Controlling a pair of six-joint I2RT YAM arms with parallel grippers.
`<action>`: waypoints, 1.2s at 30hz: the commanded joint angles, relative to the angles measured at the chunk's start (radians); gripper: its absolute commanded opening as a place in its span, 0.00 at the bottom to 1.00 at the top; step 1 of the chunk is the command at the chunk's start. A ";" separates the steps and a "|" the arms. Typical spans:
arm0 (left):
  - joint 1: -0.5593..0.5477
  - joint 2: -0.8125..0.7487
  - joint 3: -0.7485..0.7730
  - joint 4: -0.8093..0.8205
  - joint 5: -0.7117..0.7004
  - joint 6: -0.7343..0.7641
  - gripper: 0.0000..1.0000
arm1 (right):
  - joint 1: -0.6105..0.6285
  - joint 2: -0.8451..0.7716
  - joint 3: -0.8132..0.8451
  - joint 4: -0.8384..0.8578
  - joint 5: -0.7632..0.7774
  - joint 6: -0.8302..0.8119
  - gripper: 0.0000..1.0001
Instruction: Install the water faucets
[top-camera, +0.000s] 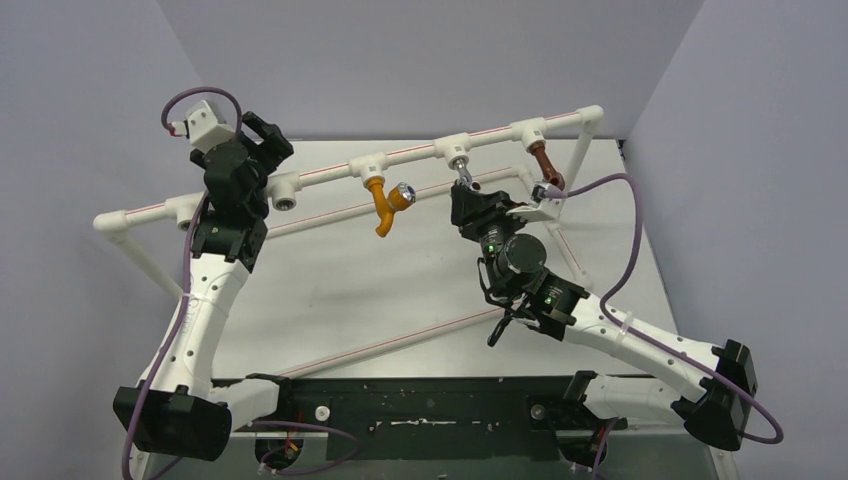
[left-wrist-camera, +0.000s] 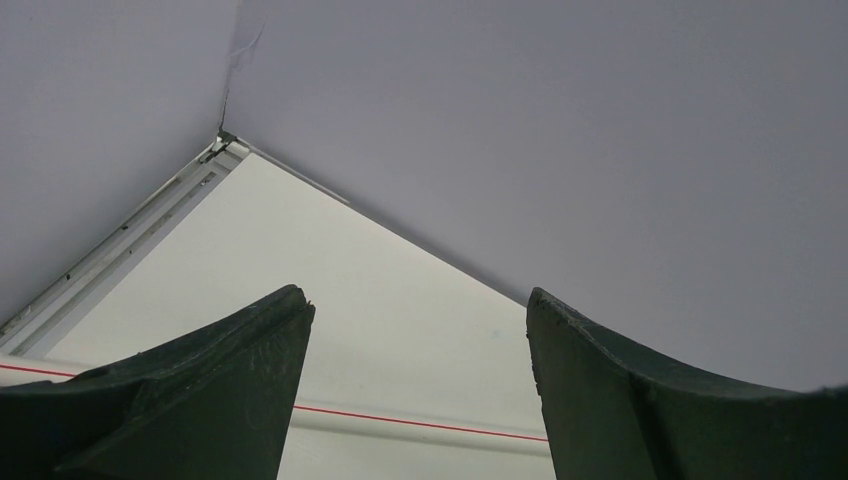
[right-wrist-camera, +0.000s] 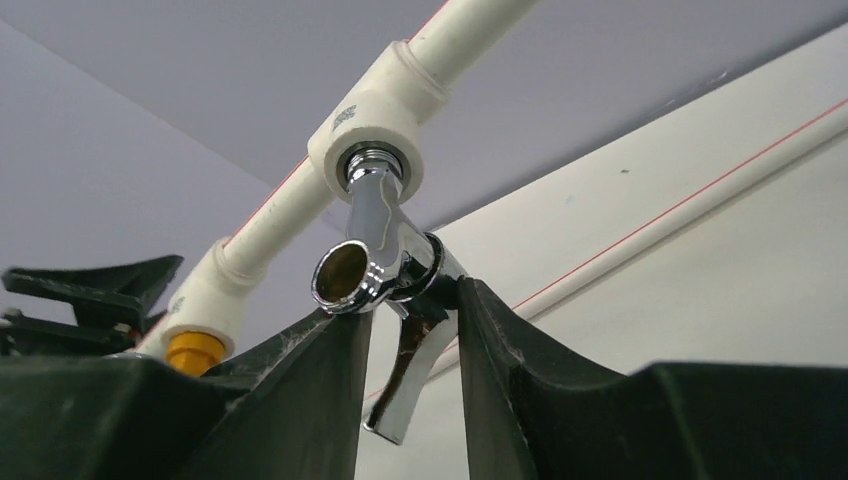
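With orange tap (top-camera: 385, 207) and brown tap (top-camera: 545, 163) fitted, the silver tap (right-wrist-camera: 383, 235) sits in the pipe (top-camera: 415, 152), right claw (right-wrist-camera: 415, 300) narrow around it, grip unclear, left claw (left-wrist-camera: 418, 300) wide and empty.

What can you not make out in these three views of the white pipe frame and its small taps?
Top view: shiny silver metal lever faucet, mostly covered by the right gripper.
Right wrist view: whether the fingers truly clamp it; contact unclear.
Right wrist view: orange faucet, spout hidden behind one finger.
Top view: brown faucet, seating in its fitting too small to judge.
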 joint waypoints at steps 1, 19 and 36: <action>-0.012 0.067 -0.090 -0.237 0.024 0.012 0.76 | -0.010 -0.046 0.071 0.126 0.011 0.489 0.00; -0.009 0.076 -0.095 -0.233 0.016 0.016 0.76 | -0.003 -0.106 0.164 -0.093 -0.050 0.280 0.24; -0.008 0.078 -0.094 -0.234 0.021 0.016 0.76 | -0.010 -0.066 0.334 -0.360 -0.070 -0.301 0.65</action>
